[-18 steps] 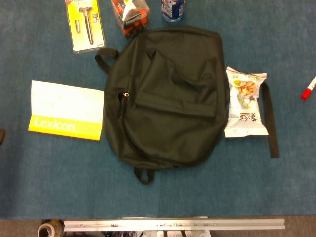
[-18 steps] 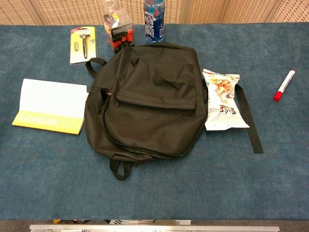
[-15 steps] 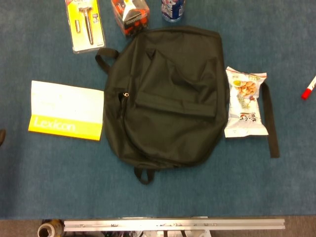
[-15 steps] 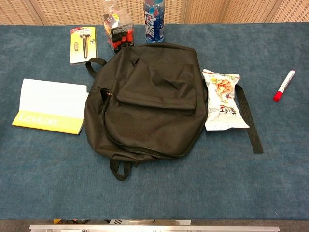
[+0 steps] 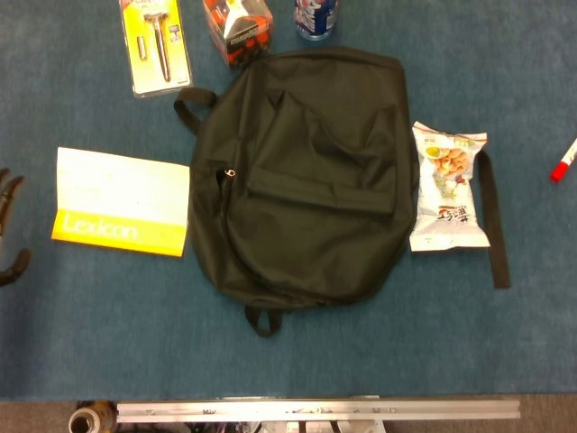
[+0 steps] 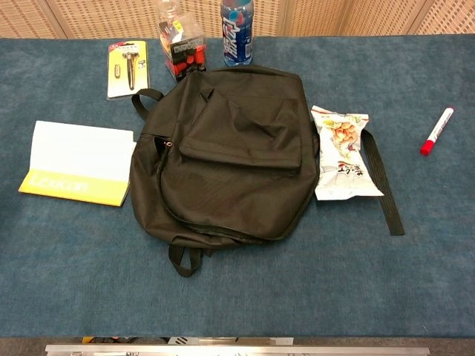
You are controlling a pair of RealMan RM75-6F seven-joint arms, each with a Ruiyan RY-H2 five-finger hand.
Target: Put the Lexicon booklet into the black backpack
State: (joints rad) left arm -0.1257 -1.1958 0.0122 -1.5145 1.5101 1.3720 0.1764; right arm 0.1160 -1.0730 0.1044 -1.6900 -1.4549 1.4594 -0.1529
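Note:
The Lexicon booklet (image 5: 123, 200) (image 6: 79, 162), white with a yellow band, lies flat on the blue table left of the black backpack (image 5: 306, 176) (image 6: 230, 152). The backpack lies flat in the middle with its zipper pull (image 5: 231, 172) on its left side. My left hand (image 5: 9, 225) shows only at the left edge of the head view, a short way left of the booklet, fingers apart and holding nothing. The chest view does not show it. My right hand is in neither view.
A snack bag (image 5: 449, 185) lies on the backpack's strap (image 5: 492, 216) to the right. A red marker (image 5: 563, 161) is at the far right. A packaged tool (image 5: 157, 43), an orange-black pack (image 5: 237, 27) and a bottle (image 5: 315, 18) stand along the back.
My left hand has come further into the head view at the left edge, nearer the booklet. Nothing on the table has moved.

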